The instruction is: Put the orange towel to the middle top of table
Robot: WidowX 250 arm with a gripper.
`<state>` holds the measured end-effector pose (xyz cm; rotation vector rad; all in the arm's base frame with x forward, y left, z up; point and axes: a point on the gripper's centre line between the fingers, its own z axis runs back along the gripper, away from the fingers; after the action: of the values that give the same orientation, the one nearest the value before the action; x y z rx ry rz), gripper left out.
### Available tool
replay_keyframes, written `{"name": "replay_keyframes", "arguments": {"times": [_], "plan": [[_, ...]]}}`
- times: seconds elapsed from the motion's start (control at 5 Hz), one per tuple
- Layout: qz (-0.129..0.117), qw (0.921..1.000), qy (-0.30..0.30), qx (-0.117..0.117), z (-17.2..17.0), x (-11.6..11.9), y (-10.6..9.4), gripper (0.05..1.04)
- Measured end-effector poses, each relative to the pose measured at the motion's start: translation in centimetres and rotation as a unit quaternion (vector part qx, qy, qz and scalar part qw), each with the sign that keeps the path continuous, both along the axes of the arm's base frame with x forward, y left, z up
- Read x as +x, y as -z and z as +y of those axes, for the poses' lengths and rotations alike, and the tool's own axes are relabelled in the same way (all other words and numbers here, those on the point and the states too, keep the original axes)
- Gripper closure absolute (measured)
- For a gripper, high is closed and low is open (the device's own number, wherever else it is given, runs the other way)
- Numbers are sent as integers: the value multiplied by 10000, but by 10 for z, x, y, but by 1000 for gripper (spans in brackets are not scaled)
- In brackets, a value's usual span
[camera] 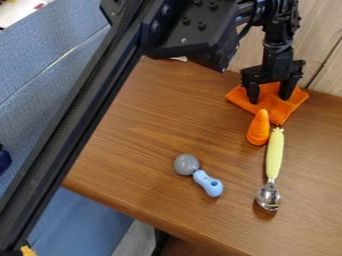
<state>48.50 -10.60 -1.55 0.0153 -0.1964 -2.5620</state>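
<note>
Claw: we see the black gripper point(270, 99) hanging at two o'clock from the view's centre, its two fingers spread apart with orange cloth showing between them; we cannot tell whether their tips press on it.
Orange towel: we find the towel point(299, 97) under the claw, at two o'clock, lying partly rumpled near the table's far edge, one corner pointing towards six o'clock.
Carrot: we see the orange carrot point(258, 131) at three o'clock, its narrow tip at the towel's near edge.
Scoop: we have the scoop with a pale yellow handle point(274, 155) at four o'clock, handle end just beside the carrot, metal bowl towards six.
Grey and blue toy: we spot a grey ball point(186, 164) with a light blue piece point(208, 183) at its five o'clock side.
Table: we look down on brown wood point(153, 120).
Rail: we see a black rail point(80, 107) slanting from eight o'clock towards eleven.
</note>
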Motion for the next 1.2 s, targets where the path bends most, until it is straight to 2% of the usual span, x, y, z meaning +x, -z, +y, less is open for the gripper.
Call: {"name": "replay_keyframes", "arguments": {"times": [0.4, 0.6, 0.8, 1.2], "plan": [[-53, 10000, 53, -12, 0, -5, -3, 83], [-238, 9996, 132, -23, -7, -9, -21, 83], [-585, 9982, 136, -77, -9, -10, -50, 83], [-1056, 9943, 67, -158, 0, -25, -95, 83]]}}
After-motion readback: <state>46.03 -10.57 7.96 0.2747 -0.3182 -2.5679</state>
